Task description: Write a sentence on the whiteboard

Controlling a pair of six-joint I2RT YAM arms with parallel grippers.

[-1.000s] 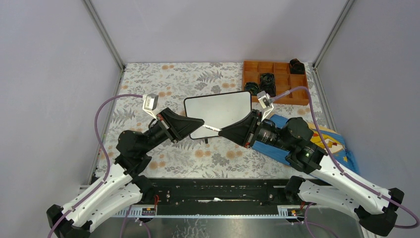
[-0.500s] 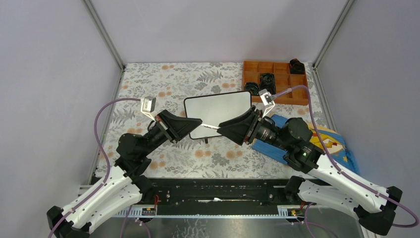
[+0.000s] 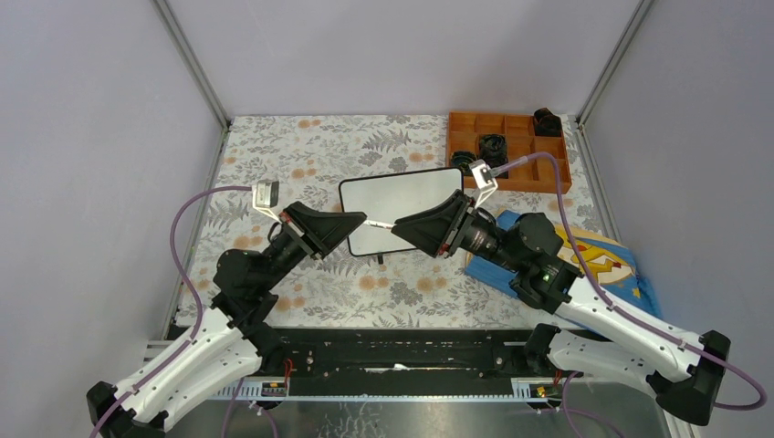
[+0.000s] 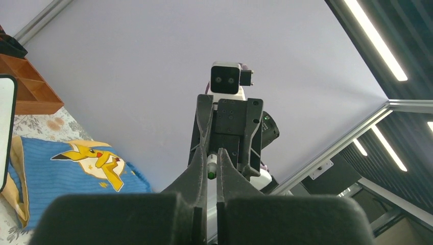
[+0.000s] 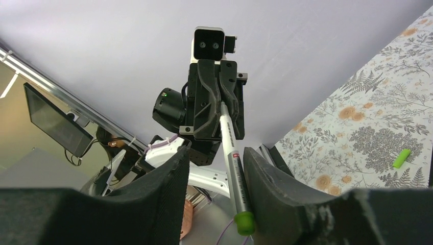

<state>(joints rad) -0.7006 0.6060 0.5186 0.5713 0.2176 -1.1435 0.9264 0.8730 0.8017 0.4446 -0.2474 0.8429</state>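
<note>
The whiteboard (image 3: 406,196) lies mid-table, its face blank from above; the sentence is out of view. Over its near edge a white marker (image 3: 380,224) spans the two grippers. My left gripper (image 3: 363,222) is shut on one end; in the left wrist view the green tip of the marker (image 4: 211,172) sits pinched between the fingers of that gripper (image 4: 212,153). My right gripper (image 3: 396,228) stands open. In the right wrist view the marker (image 5: 232,163) leans against the right finger (image 5: 265,168) with a wide gap on its other side.
An orange compartment tray (image 3: 525,169) with black items stands at the back right. A blue Pikachu cloth (image 3: 607,265) lies under the right arm. A small green cap (image 5: 401,158) rests on the floral tablecloth (image 3: 301,155).
My right gripper has opened off the marker while the left stays closed on it. Both grippers and the marker have shifted slightly left and away over the board.
</note>
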